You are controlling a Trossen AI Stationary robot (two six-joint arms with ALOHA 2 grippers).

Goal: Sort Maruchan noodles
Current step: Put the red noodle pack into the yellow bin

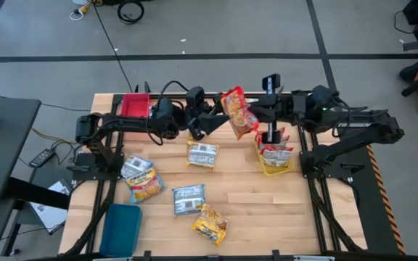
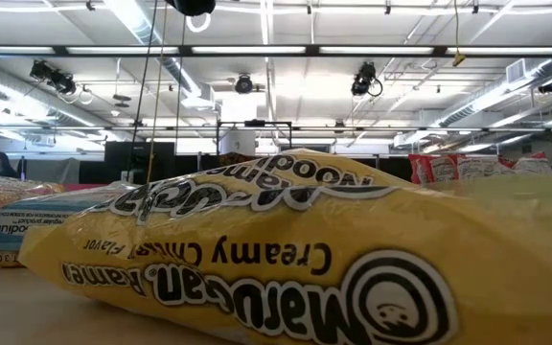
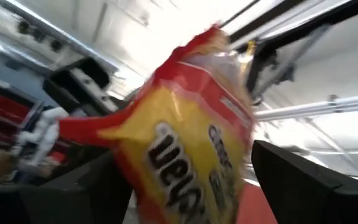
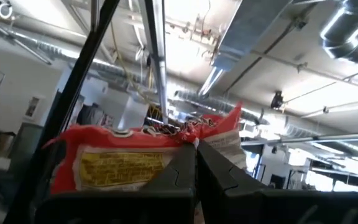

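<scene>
Yellow packet (image 2: 286, 259) fills the low view; overhead, shut right hand (image 1: 256, 110) pinches red packet (image 1: 238, 112), left hand (image 1: 212, 122) open.

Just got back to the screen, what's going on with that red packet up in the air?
It looks like a handover. The right claw is shut on the top edge of the red noodle packet, holding it up between the two arms. The left claw stands open around the packet's other end. Other packets lie loose on the table, and several sit in the yellow tray.
</scene>
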